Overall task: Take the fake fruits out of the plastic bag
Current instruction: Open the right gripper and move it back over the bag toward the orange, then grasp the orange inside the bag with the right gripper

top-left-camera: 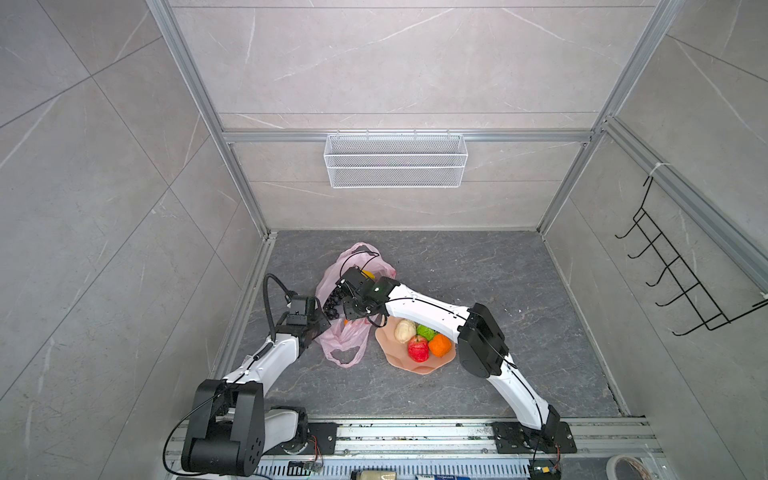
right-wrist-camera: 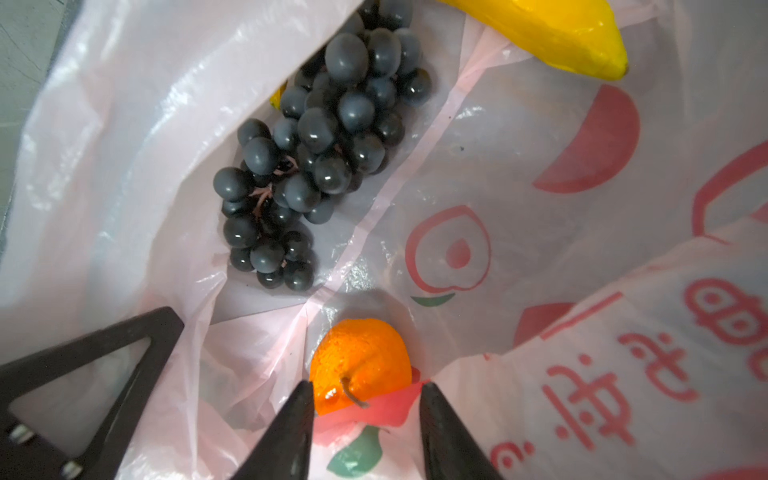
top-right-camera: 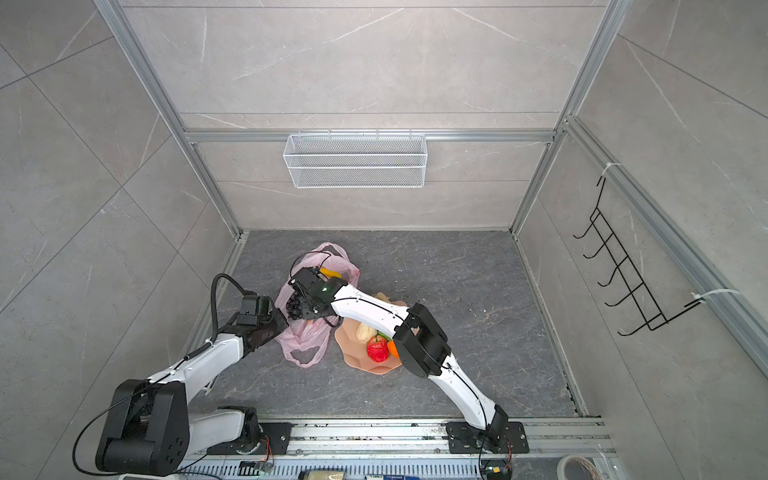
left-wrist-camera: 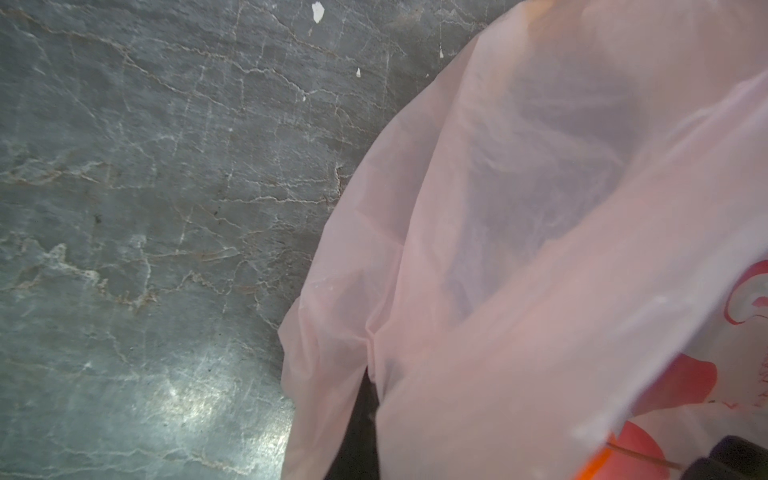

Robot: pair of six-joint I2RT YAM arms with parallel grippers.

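Note:
The pale-pink plastic bag [top-left-camera: 345, 338] [top-right-camera: 307, 338] lies open on the floor. My left gripper [top-left-camera: 318, 322] [left-wrist-camera: 363, 411] is shut on a gathered fold of its left edge; film hides most of the fingers. My right gripper [right-wrist-camera: 365, 386] reaches inside the bag and is open just short of an orange [right-wrist-camera: 361, 357], its fingers apart and not holding it. Dark grapes [right-wrist-camera: 316, 153] [top-left-camera: 332, 303] and a yellow banana [right-wrist-camera: 552, 33] [top-left-camera: 368, 274] also lie in the bag. An apple [top-left-camera: 417, 348], an orange [top-left-camera: 439, 345], a green fruit [top-left-camera: 427, 332] and a cream lumpy fruit [top-left-camera: 405, 330] sit outside it.
Those four fruits rest on a peach scalloped plate [top-left-camera: 399, 359] [top-right-camera: 357, 355] right of the bag, under my right forearm. A white wire basket [top-left-camera: 395, 160] hangs on the back wall. A black hook rack [top-left-camera: 681, 282] is on the right wall.

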